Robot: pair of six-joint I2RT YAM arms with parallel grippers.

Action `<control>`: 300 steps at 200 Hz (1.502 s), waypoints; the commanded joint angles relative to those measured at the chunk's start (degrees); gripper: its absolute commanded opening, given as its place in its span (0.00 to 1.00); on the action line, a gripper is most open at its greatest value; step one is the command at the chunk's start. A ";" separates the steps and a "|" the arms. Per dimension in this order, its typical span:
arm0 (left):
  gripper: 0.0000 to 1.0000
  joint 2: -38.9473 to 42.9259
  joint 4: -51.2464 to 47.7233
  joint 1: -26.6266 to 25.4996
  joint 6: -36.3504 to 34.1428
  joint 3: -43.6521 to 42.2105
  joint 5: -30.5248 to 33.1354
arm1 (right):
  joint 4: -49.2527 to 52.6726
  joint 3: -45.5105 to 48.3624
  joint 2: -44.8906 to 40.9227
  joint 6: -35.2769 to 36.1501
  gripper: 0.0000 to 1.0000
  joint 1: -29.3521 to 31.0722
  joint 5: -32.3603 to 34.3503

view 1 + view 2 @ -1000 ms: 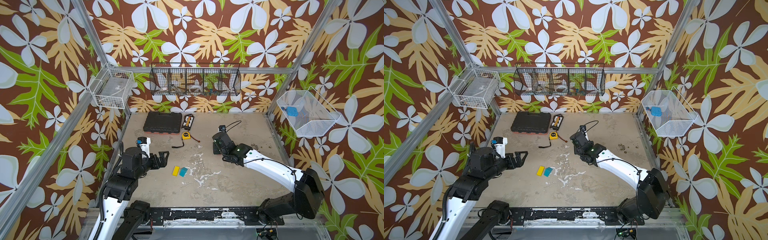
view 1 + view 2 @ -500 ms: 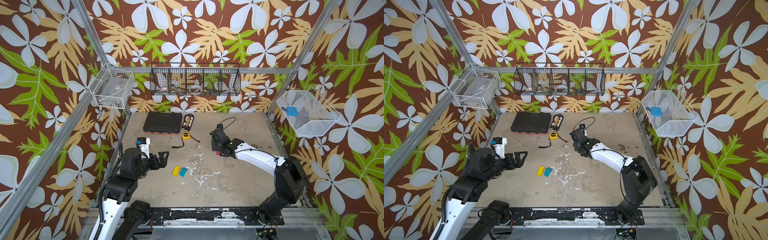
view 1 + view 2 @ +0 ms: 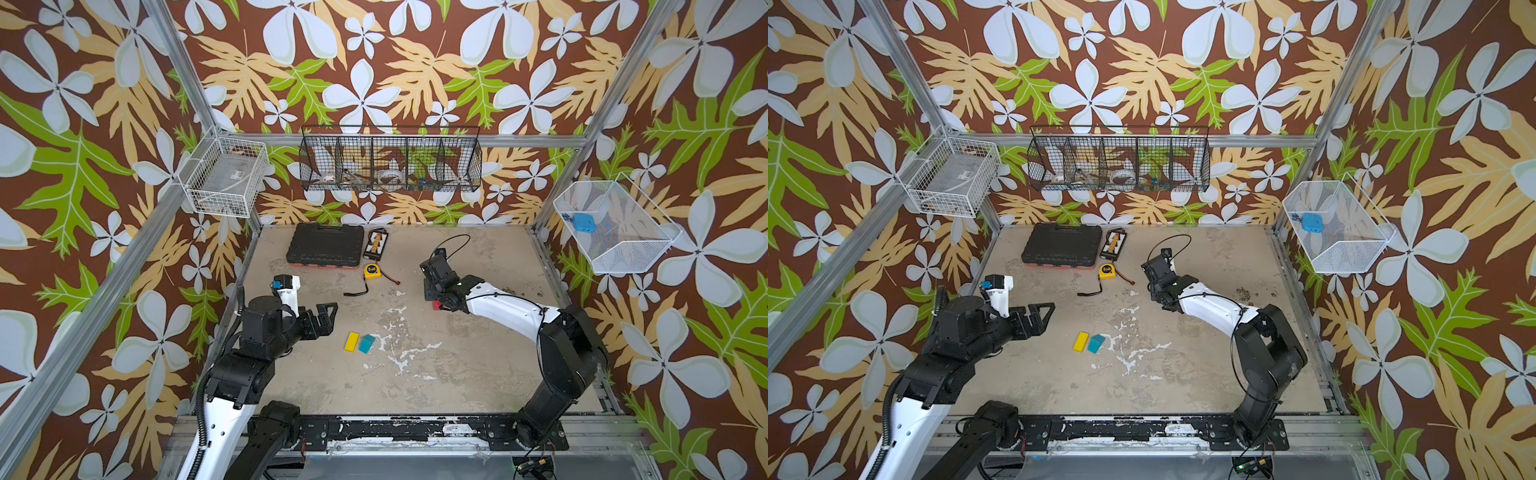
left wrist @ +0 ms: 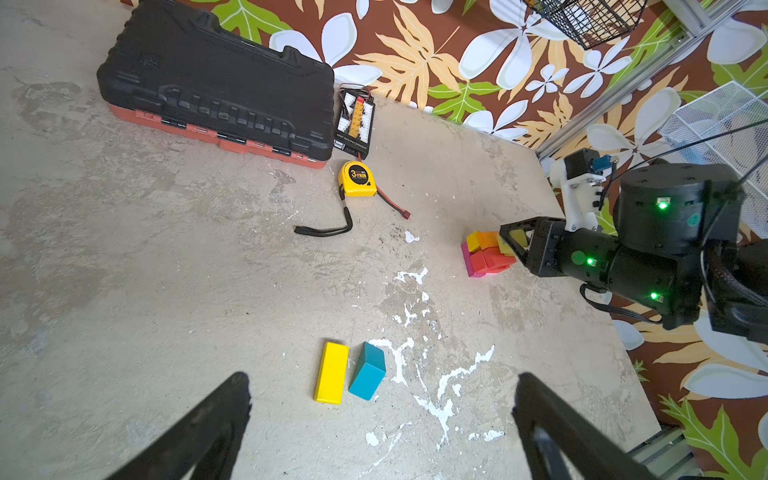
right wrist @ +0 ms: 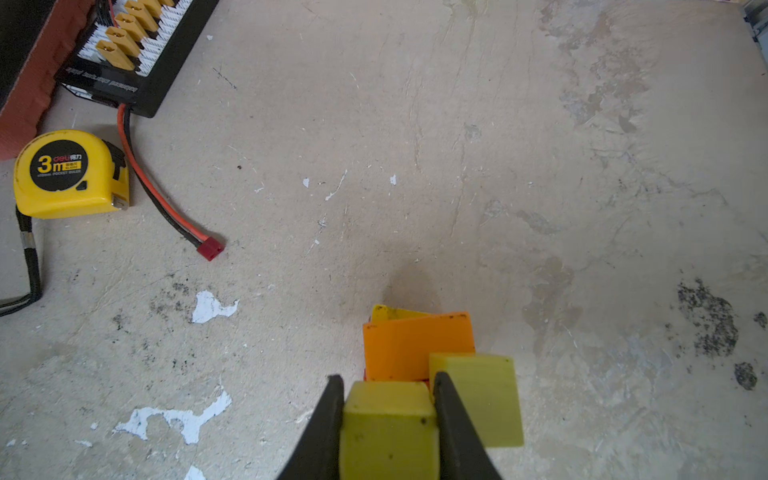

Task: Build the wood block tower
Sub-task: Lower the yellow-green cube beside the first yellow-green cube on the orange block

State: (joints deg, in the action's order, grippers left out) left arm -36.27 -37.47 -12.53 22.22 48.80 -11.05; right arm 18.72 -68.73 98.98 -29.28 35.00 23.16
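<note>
right pincer point(image 5: 386, 380) is pinching a lime block point(image 5: 388, 432) right over the tower point(image 4: 484, 255), mid-right on the counter point(image 4: 166, 270), prob lining it up beside the 2nd lime block point(image 5: 478, 399). left pincer point(image 4: 382, 376) is hanging spread wide over the yellow brick point(image 4: 331, 372) & teal block point(image 4: 368, 371), likely next picks.

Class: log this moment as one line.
right gripper: shut on lime wooden cube at multicoloured block tower | left gripper: open, empty

Left arm point(image 3: 241, 374) and right arm point(image 3: 507, 307) show black joints, white shells, black cables; green lights point(image 4: 662, 204) dot the right.
</note>
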 commanded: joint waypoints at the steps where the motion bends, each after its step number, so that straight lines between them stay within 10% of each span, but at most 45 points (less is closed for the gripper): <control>1: 1.00 0.07 0.39 0.02 -0.75 -0.03 -0.38 | -1.14 -0.10 0.63 0.45 0.12 -0.27 -0.22; 300: 1.00 0.34 0.46 0.05 -0.67 -0.02 -0.47 | -0.51 -0.22 0.61 0.19 0.38 -1.70 -1.89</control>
State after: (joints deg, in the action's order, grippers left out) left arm -35.92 -37.47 -12.53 22.22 48.80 -11.07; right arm 18.13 -69.01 100.18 -28.91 33.28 20.99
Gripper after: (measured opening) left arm 0.996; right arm 0.366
